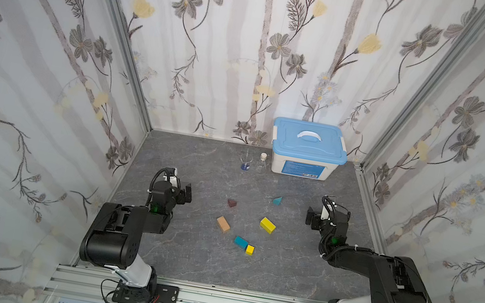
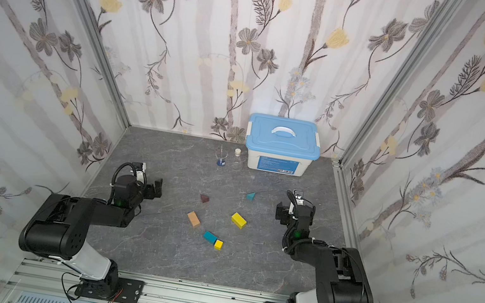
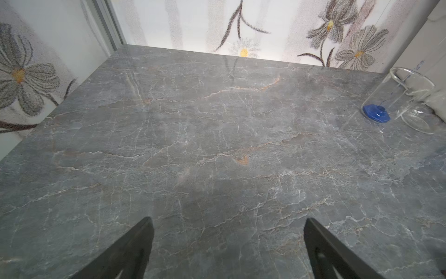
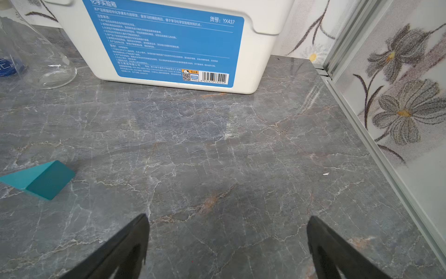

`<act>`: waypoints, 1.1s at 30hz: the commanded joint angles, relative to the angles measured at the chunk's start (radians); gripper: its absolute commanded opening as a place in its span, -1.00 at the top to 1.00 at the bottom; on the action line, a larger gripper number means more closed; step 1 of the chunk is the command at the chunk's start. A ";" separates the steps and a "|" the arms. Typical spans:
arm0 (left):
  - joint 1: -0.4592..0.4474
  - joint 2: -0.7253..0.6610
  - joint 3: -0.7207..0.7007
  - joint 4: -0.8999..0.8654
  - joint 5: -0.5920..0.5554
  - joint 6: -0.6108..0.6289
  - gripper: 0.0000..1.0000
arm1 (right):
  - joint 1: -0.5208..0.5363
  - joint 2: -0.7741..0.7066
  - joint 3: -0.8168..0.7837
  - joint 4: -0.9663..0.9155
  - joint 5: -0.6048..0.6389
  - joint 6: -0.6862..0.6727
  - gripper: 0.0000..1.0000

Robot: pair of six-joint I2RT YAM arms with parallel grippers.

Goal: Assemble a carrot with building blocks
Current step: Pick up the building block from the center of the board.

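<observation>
Grey marbled tabletop (image 1: 183, 259) carries six loose building blocks between two arms: one maroon wedge (image 1: 231, 203), one teal wedge (image 1: 277, 200), one yellow brick (image 1: 267, 225), one tan brick (image 1: 223, 224), and one teal brick (image 1: 241, 242) touching one yellow cube (image 1: 249, 249). Left fingers (image 3: 130, 251) and right fingers (image 4: 125, 248) are spread wide, holding nothing. One blue-lidded box (image 1: 308, 150), one beaker (image 1: 245, 163) and one flask (image 1: 262, 162) stand behind.

Grey marble-patterned worktop (image 1: 189, 260) inside flower-printed walls (image 1: 220, 38). At one o'clock, against the back, a white box (image 1: 277, 164) with closed blue lid (image 1: 290, 137). Just beside it, toward twelve o'clock, a stoppered glass flask (image 1: 262, 164) and a blue-bottomed glass beaker (image 1: 245, 163)
</observation>
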 commanded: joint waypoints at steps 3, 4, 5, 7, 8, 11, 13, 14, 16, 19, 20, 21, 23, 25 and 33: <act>0.001 0.000 0.004 0.027 -0.006 0.008 -1.00 | 0.001 0.001 0.004 0.025 0.010 -0.004 -1.00; 0.001 0.001 0.004 0.027 -0.006 0.008 -1.00 | 0.001 0.001 0.005 0.025 0.010 -0.004 -1.00; 0.000 0.001 0.004 0.027 -0.005 0.008 -1.00 | 0.001 0.001 0.005 0.025 0.010 -0.004 -1.00; 0.001 0.000 0.004 0.027 -0.005 0.008 -1.00 | 0.001 0.001 0.005 0.025 0.010 -0.003 -1.00; 0.000 0.001 0.003 0.027 -0.005 0.008 -1.00 | 0.001 0.001 0.004 0.024 0.010 -0.003 -1.00; 0.001 0.000 0.004 0.028 -0.005 0.008 -1.00 | 0.001 0.001 0.005 0.025 0.010 -0.004 -1.00; 0.001 0.000 0.004 0.028 -0.005 0.008 -1.00 | 0.001 0.000 0.004 0.025 0.010 -0.003 -1.00; 0.001 0.001 0.004 0.027 -0.005 0.008 -1.00 | 0.001 -0.001 0.004 0.025 0.009 -0.004 -1.00; 0.000 0.000 0.004 0.028 -0.005 0.007 -1.00 | 0.001 -0.001 0.004 0.025 0.010 -0.003 -1.00; 0.000 0.000 0.004 0.027 -0.005 0.008 -1.00 | 0.001 -0.001 0.003 0.024 0.011 -0.003 -1.00; 0.000 0.001 0.003 0.028 -0.005 0.007 -1.00 | 0.002 -0.001 0.004 0.025 0.010 -0.003 -1.00; 0.001 0.001 0.004 0.028 -0.005 0.007 -1.00 | 0.001 -0.001 0.005 0.025 0.010 -0.003 -1.00; 0.001 0.000 0.004 0.027 -0.004 0.008 -1.00 | 0.001 -0.001 0.004 0.025 0.010 -0.003 -1.00; 0.002 0.001 0.003 0.028 -0.002 0.005 -1.00 | 0.001 -0.001 0.004 0.025 0.010 -0.004 -1.00; 0.004 0.001 0.003 0.028 0.001 0.004 -1.00 | 0.000 -0.001 0.004 0.025 0.008 -0.003 -1.00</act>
